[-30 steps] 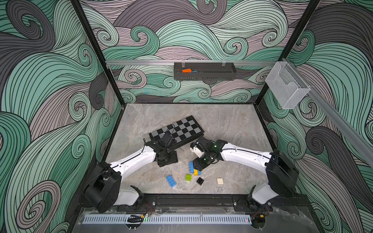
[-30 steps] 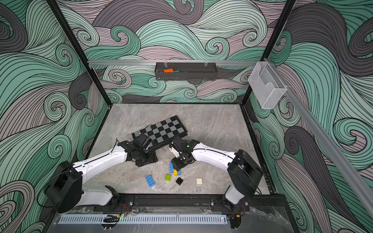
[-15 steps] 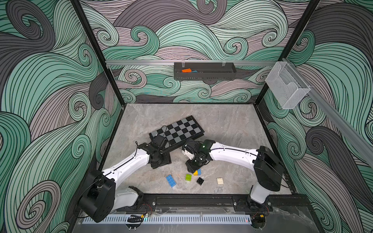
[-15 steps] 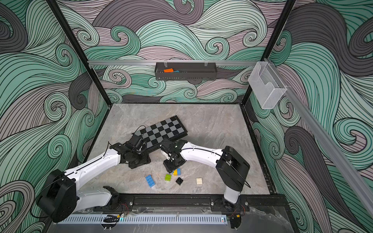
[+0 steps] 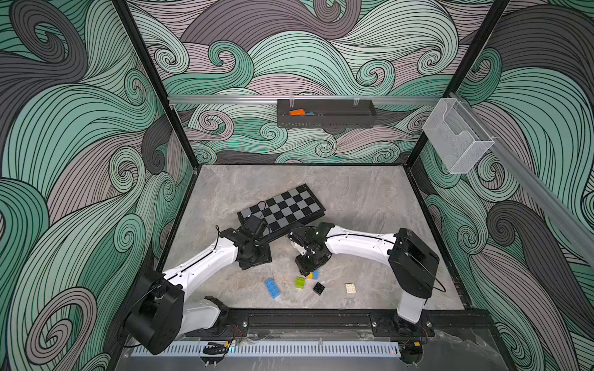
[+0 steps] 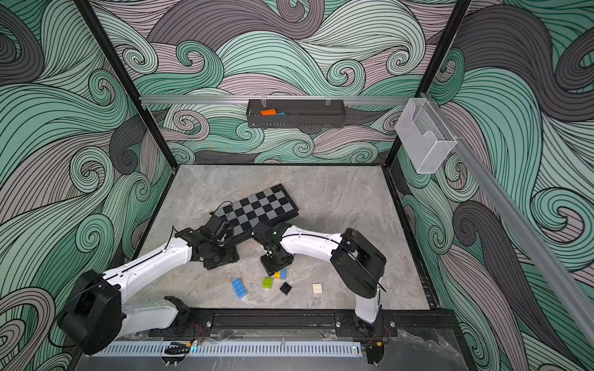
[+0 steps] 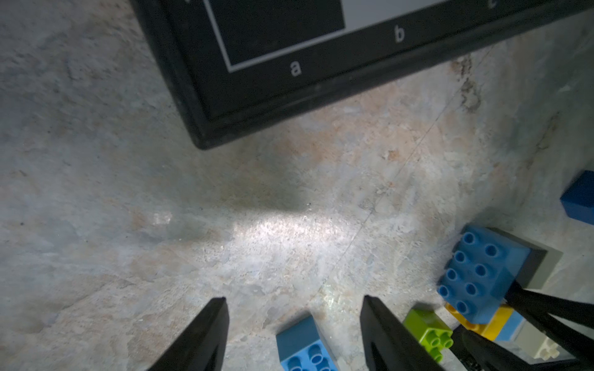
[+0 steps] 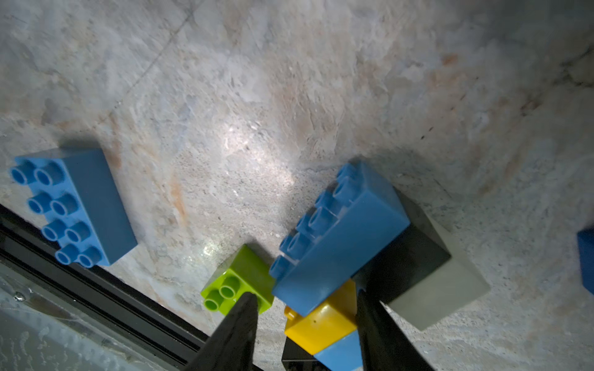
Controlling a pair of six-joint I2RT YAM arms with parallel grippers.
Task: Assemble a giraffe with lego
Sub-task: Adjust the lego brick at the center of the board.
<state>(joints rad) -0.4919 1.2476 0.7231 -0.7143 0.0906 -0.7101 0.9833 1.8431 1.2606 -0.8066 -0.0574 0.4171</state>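
Observation:
The part-built giraffe [image 8: 340, 244] lies on the table: a blue oblong brick on black and white bricks, with a yellow brick [image 8: 321, 321] and another blue one at its near end. My right gripper [image 8: 305, 294] is open, its jaws on either side of that yellow brick, with a gap on the lime side. In both top views only the yellow and blue end [image 5: 313, 275] [image 6: 280, 274] shows from under it. My left gripper [image 7: 294, 300] hangs open over the table, holding nothing. A loose blue lego brick [image 7: 305, 343] lies below it.
Loose bricks lie near the front edge: blue oblong [image 5: 272, 288], lime green [image 5: 300, 282], black [image 5: 318, 288] and white [image 5: 350, 288]. The chequered board [image 5: 286, 208] lies behind both grippers. A darker blue brick [image 7: 581, 199] sits beside the stack. The front rail [image 8: 96, 289] is close.
My right gripper has shifted left and towards the front, over the stack, and its jaws have narrowed. My left gripper has drawn back a little to the left, still open.

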